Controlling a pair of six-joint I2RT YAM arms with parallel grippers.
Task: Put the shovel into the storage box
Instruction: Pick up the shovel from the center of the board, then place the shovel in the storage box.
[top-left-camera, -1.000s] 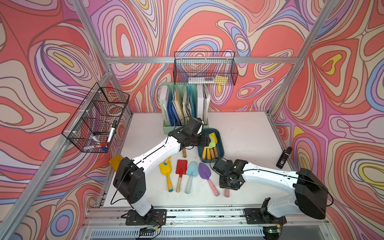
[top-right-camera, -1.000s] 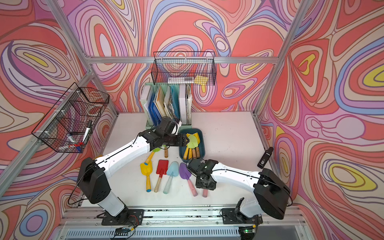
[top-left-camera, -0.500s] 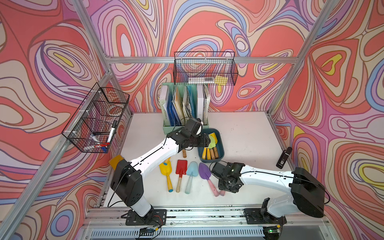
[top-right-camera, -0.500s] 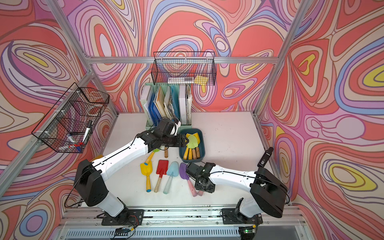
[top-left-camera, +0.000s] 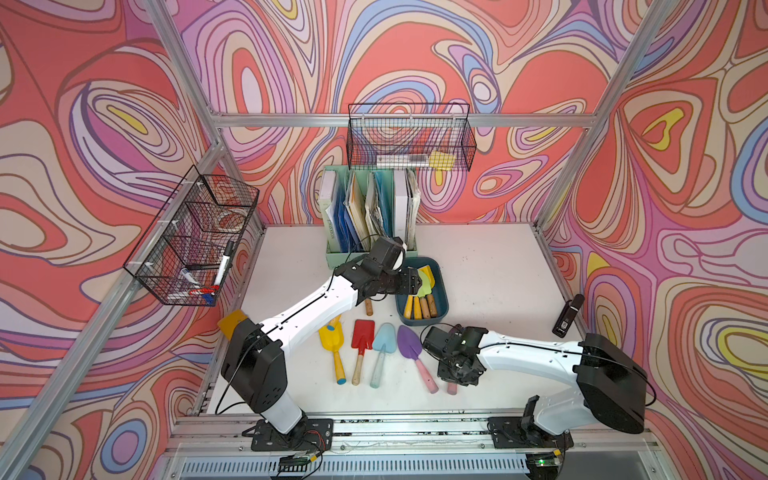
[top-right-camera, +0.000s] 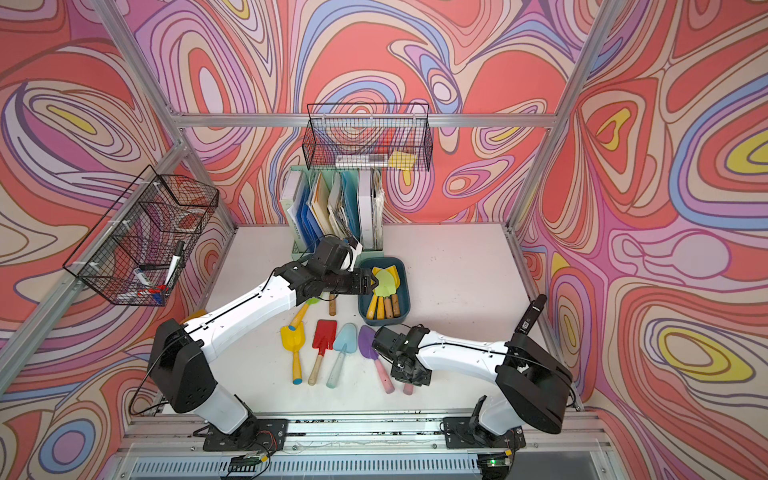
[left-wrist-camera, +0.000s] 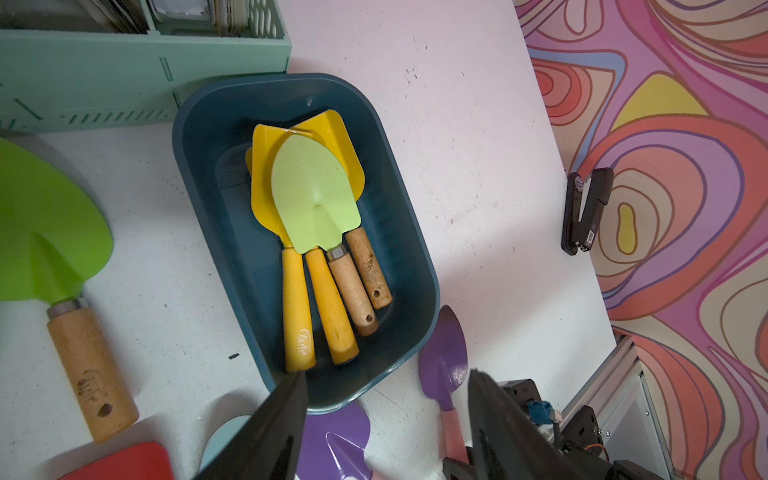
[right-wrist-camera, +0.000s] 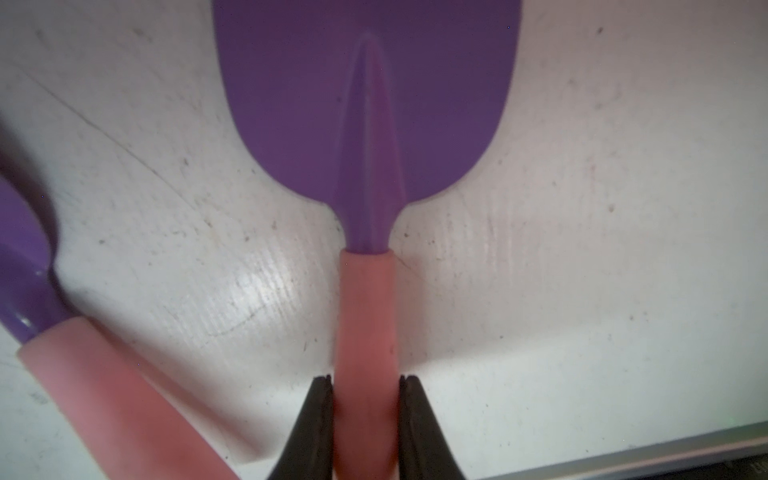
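Note:
The storage box (top-left-camera: 443, 308) (left-wrist-camera: 199, 174), a dark teal tub, stands mid-table with several yellow and light-green shovels (left-wrist-camera: 311, 195) inside. My left gripper (top-left-camera: 417, 284) (left-wrist-camera: 388, 372) hovers open over the box's near end, nothing between its fingers. A purple shovel (right-wrist-camera: 365, 104) (left-wrist-camera: 444, 353) with a pink handle lies flat on the table just in front of the box. My right gripper (right-wrist-camera: 365, 380) (top-left-camera: 457, 372) is shut on that handle, both pads pressed against its sides. From above, only the handle's end (top-left-camera: 451, 389) shows past the gripper.
Another purple shovel (top-left-camera: 409, 343) lies just left of the held one, then light-blue (top-left-camera: 383, 338), red (top-left-camera: 362, 334) and yellow (top-left-camera: 331, 338) shovels in a row. A green shovel (left-wrist-camera: 41, 232) lies beside the box. Mint file holder (top-left-camera: 370, 253) behind; black device (top-left-camera: 567, 316) at right.
My right gripper moved down and left over the pink handle and closed on it. The left arm has stayed over the box with its jaws unchanged.

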